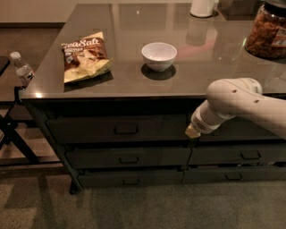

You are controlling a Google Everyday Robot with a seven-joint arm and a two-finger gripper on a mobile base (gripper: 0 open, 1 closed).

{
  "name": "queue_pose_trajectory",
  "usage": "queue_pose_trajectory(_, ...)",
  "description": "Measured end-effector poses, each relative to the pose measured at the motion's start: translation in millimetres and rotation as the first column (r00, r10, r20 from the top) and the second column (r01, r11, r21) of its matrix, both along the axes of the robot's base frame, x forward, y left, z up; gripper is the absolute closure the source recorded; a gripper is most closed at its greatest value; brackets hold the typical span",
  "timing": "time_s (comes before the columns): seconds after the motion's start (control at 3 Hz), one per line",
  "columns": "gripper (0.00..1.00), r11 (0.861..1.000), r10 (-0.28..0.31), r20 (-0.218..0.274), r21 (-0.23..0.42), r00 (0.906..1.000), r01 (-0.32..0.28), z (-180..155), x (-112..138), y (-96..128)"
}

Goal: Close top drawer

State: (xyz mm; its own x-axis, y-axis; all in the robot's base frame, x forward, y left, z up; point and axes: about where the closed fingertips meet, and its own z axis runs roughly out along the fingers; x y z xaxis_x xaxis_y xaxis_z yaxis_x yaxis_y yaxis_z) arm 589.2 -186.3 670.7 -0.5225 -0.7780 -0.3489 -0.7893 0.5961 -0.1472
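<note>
The top drawer (pixel 89 130) is the wide dark-grey front just under the countertop, with a small bar pull (pixel 126 129) at its centre. Its front looks about flush with the cabinet, and no inner walls show. My gripper (pixel 193 131) is at the end of the white arm (pixel 237 100) that comes in from the right. Its tip is at the right end of the top drawer's front, to the right of the pull.
On the countertop (pixel 210 58) lie a Sea Salt chip bag (pixel 85 56), a white bowl (pixel 159 56), a snack jar (pixel 267 29) and a white container (pixel 203 8). Lower drawers (pixel 128 159) sit beneath. A water bottle (pixel 21 68) stands on a stand at the left.
</note>
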Motion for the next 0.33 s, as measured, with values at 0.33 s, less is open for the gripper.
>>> queue_pose_trajectory(0.33, 1.00, 0.997, -0.064, -0.078, 0.033, 0.9949, 0.066, 14.4, -57.9, -22.1)
